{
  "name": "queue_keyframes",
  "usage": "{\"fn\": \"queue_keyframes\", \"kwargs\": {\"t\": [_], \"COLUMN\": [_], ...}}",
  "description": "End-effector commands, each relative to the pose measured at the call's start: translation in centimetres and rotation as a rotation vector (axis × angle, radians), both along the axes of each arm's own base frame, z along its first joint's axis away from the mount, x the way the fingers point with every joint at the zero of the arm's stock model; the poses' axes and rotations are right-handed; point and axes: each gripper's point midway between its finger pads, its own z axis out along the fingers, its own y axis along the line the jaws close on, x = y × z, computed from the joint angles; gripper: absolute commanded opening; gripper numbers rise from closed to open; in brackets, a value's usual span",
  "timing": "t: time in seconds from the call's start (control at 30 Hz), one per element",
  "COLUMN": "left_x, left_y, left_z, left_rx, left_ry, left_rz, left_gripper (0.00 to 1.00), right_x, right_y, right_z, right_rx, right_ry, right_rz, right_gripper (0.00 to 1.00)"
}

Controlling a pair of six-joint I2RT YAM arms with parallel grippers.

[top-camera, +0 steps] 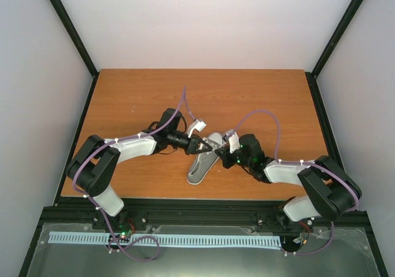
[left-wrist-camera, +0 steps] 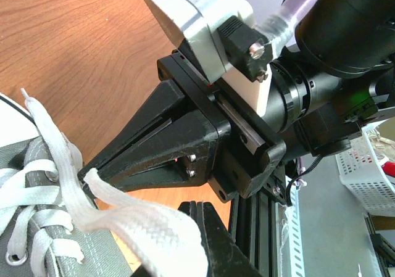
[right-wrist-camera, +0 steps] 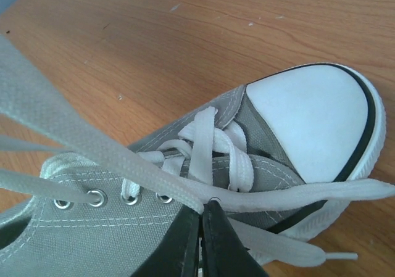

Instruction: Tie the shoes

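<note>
Lace (right-wrist-camera: 278, 195) of grey sneaker (right-wrist-camera: 92, 246) pinched by right fingers (right-wrist-camera: 219, 247) and left fingers (left-wrist-camera: 217, 247)

The table (right-wrist-camera: 185, 30) is wood with a smooth, slightly shiny grain. The sneaker (right-wrist-camera: 92, 240) is grey woven canvas, matt; its toe cap (right-wrist-camera: 308, 116) is smooth white rubber, its laces (right-wrist-camera: 203, 147) flat woven cloth, its eyelets (right-wrist-camera: 97, 197) bright metal. The right gripper (right-wrist-camera: 204, 218) is matt black plastic.

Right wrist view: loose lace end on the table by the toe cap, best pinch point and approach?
Probably pinch the loose lace end just behind its tip, where it lies flat on the table, clear of the sneaker. Come straight down, fingers across its width: it is a flat tape. The right gripper is busy, shut on the taut lace.
</note>
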Motion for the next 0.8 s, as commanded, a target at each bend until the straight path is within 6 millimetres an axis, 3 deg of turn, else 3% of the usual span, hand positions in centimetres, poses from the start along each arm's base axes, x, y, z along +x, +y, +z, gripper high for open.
{"fn": "queue_keyframes", "kwargs": {"t": [0.0,0.23,0.5,0.6,0.63,0.77], "left_x": [0.3,0.4,0.1,-0.2,-0.2,-0.3], "left_y": [-0.1,-0.2,-0.4,-0.4,-0.3,-0.3], "left_z": [0.8,0.6,0.1,0.1,0.1,-0.2], "left_rx": [-0.02,-0.02,-0.027,-0.033,-0.032,-0.025], "left_ry": [-0.035,-0.031,-0.006,-0.003,-0.003,0.001], "left_rz": [-0.006,-0.004,-0.034,-0.048,-0.05,-0.052], "left_gripper": [0.03,0.03,0.03,0.03,0.03,0.03], "right_x": [0.1,-2.7,-7.8,-7.9,-7.5,-5.4], "right_y": [-0.2,-1.6,-1.1,-1.8,-2.4,-4.0], "right_z": [1.6,2.3,-1.7,-2.7,-2.6,1.1], "right_rx": [0.017,-0.022,-0.046,-0.053,-0.057,-0.003], "right_ry": [-0.029,0.093,0.429,0.461,0.433,0.232], "right_rz": [-0.012,-0.05,-0.047,-0.108,-0.145,-0.229], "right_gripper": [0.03,0.03,0.03,0.03,0.08,0.6]}}
